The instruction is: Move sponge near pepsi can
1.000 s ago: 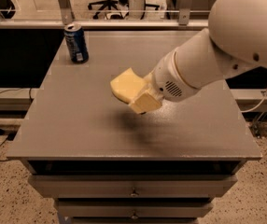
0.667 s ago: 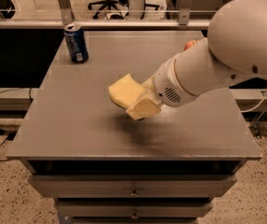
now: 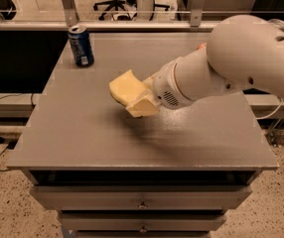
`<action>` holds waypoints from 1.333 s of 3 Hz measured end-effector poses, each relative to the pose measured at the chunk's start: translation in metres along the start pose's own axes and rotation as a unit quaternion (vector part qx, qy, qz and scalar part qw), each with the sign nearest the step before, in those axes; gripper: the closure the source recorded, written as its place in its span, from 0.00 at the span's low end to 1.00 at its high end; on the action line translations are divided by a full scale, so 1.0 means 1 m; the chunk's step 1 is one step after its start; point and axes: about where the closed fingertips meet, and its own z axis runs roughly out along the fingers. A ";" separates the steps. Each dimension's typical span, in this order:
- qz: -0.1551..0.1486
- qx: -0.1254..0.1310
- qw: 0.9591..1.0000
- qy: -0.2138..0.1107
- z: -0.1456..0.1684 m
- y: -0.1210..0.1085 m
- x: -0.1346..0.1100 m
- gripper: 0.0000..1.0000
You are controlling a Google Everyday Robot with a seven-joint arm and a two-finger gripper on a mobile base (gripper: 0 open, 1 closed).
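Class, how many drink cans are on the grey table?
1. The pepsi can stands at the far left corner of the table. The end effector, holding the sponge, is mid-table; the arm may hide others.

Single elevated camera at the table front looks obliquely down toward the far edge, mid-range; gripper, clamping sponge, centre-frame

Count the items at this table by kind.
pepsi can: 1
sponge: 1, held in the gripper above the table centre
reddish item, mostly hidden behind the arm: 1
Total: 3
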 end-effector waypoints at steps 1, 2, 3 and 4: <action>-0.001 0.002 1.000 -0.002 0.001 -0.001 -0.001 1.00; -0.013 0.024 1.000 -0.014 0.008 -0.017 -0.018 1.00; -0.028 0.047 0.998 -0.023 0.033 -0.065 -0.048 1.00; -0.043 0.047 0.998 -0.020 0.055 -0.089 -0.069 1.00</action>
